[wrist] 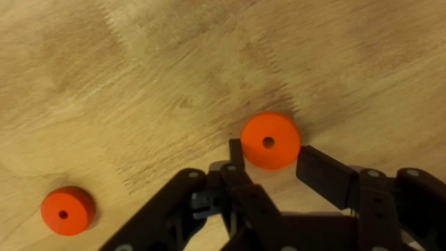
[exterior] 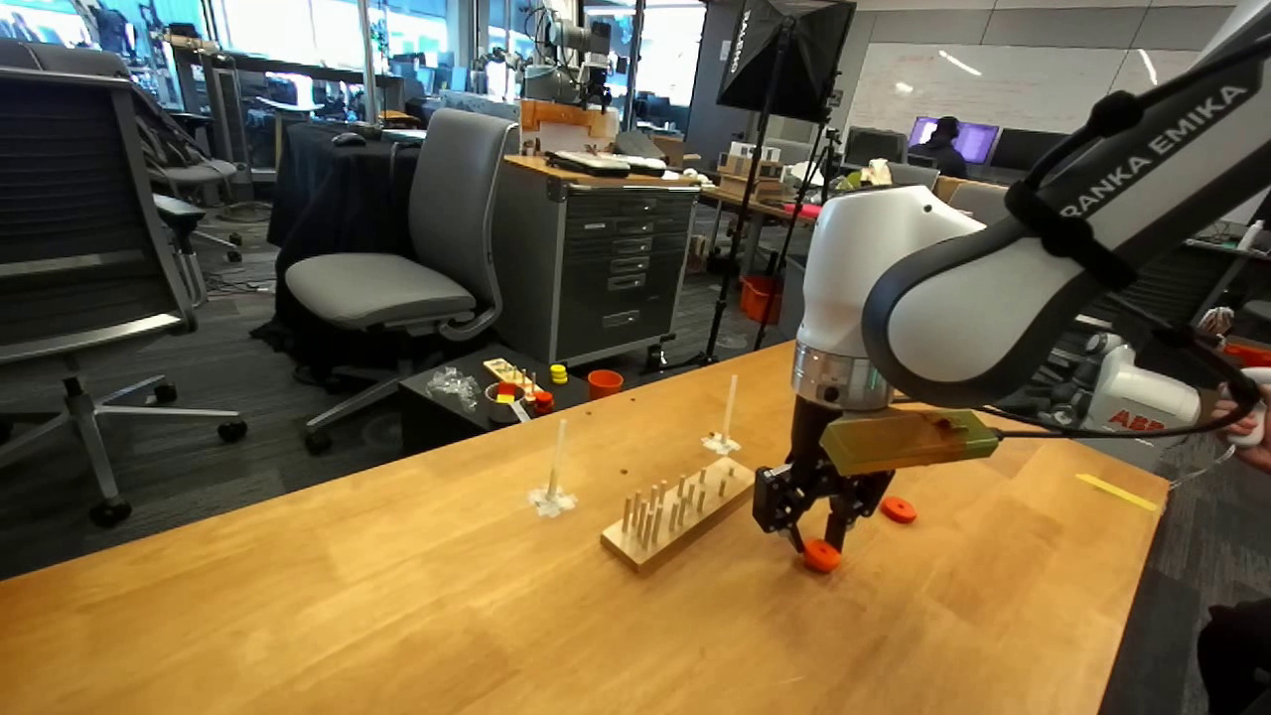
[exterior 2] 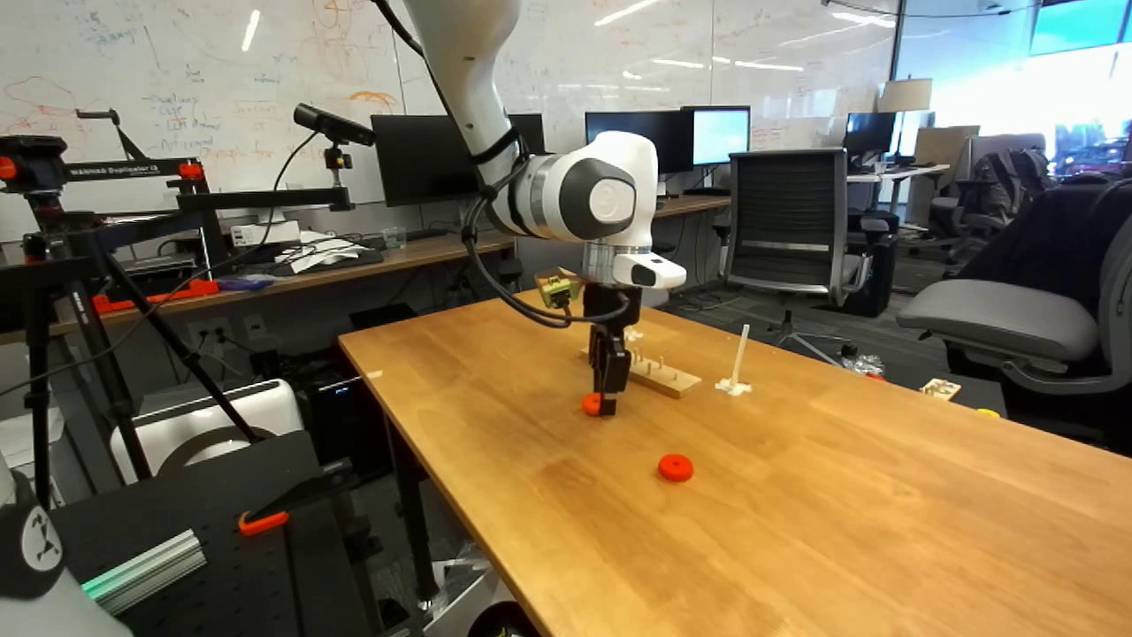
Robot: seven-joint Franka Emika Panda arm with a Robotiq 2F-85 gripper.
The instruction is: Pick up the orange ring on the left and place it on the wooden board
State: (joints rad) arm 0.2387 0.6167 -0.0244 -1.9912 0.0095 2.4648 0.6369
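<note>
In the wrist view the orange ring (wrist: 285, 130), round with a small central hole, sits between both fingertips of my gripper (wrist: 270, 151), which touch its opposite sides. The same ring (exterior: 822, 558) shows below the fingers in an exterior view, at or very near the tabletop; whether it is lifted I cannot tell. In another exterior view a finger partly covers the ring (exterior 2: 590, 404). The wooden board (exterior: 645, 553), pale with rows of upright pegs, lies beside the gripper, apart from it. It is partly hidden behind the gripper in an exterior view (exterior 2: 676, 380), and out of the wrist view.
A second orange-red ring (wrist: 62, 223) lies flat on the table, away from the jaws. Two thin upright pins (exterior: 559, 457) are taped down beyond the board. A yellow tape strip (exterior: 1117, 492) marks the table near its edge.
</note>
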